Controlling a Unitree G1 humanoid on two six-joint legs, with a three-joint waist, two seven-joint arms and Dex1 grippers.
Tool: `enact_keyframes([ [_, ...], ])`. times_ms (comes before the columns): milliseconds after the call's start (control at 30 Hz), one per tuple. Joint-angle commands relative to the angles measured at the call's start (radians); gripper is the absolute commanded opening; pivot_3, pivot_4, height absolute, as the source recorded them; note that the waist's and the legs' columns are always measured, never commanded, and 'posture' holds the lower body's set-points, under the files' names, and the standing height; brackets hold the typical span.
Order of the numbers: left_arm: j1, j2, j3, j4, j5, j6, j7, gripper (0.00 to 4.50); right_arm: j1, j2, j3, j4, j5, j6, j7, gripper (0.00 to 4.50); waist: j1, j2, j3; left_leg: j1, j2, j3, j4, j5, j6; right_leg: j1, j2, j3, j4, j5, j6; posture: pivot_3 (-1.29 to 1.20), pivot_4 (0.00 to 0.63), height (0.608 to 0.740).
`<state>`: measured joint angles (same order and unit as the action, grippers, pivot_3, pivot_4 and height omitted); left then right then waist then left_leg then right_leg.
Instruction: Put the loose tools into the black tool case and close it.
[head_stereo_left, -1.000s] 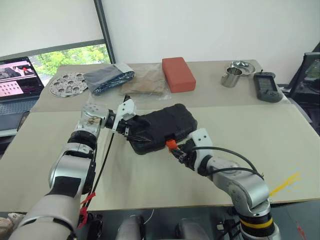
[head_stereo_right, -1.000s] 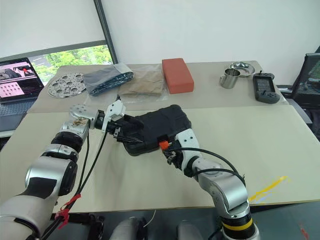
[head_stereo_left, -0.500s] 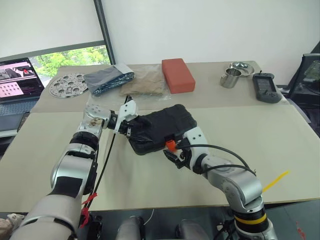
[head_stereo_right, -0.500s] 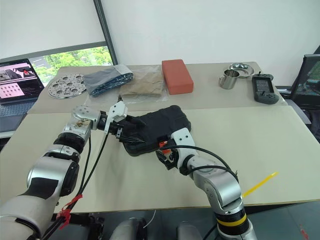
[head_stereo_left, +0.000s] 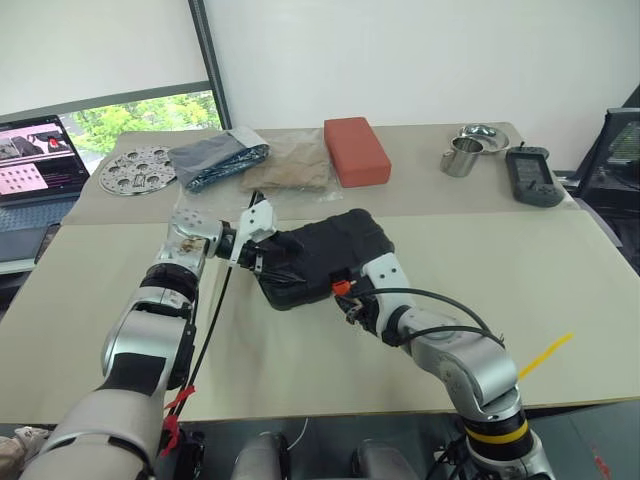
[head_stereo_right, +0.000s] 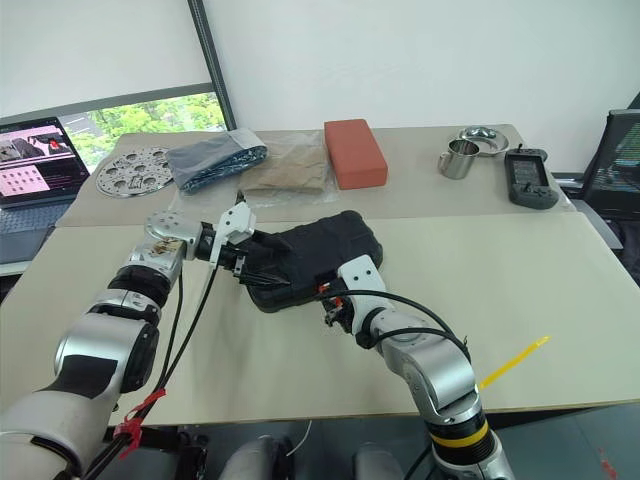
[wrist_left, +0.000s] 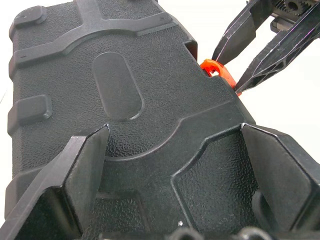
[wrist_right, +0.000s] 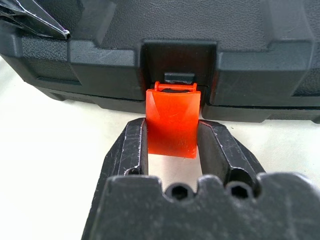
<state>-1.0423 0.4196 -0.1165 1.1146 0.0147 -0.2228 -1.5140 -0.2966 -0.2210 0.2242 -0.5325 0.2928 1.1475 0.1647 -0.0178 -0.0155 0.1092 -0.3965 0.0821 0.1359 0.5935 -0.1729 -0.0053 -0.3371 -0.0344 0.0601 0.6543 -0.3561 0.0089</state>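
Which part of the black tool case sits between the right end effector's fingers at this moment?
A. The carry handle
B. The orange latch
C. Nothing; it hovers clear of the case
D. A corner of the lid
B: in the right wrist view the right end effector has a finger on each side of the orange latch, which hangs unfastened from the front of the black tool case.

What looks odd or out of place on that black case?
The orange latch on the black case hangs open, sticking out from the front edge instead of lying snapped against the lid. The right gripper has its fingers on either side of it. Otherwise the case lies shut and nothing looks damaged.
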Motion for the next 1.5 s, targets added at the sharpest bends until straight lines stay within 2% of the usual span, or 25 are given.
enact_keyframes([
  [33,0.035,-0.005,-0.037,0.033,0.044,-0.001,0.016,4.5,-0.013,0.011,0.004,-0.031,-0.003,0.006,-0.005,1.12,0.0,0.0,0.0,0.0,0.0,0.0,0.0,0.0,0.0,0.0,0.0,0.0,0.0,0.0,0.0,0.0,0.15,0.74],
  [1500,0.046,-0.003,-0.043,0.04,0.044,0.009,0.006,4.5,-0.009,0.094,-0.026,-0.122,-0.055,-0.113,-0.051,1.12,-0.001,0.0,0.0,-0.002,0.0,-0.001,0.0,0.0,0.0,-0.002,0.0,0.0,-0.001,0.0,0.0,0.0,0.15,0.74],
])
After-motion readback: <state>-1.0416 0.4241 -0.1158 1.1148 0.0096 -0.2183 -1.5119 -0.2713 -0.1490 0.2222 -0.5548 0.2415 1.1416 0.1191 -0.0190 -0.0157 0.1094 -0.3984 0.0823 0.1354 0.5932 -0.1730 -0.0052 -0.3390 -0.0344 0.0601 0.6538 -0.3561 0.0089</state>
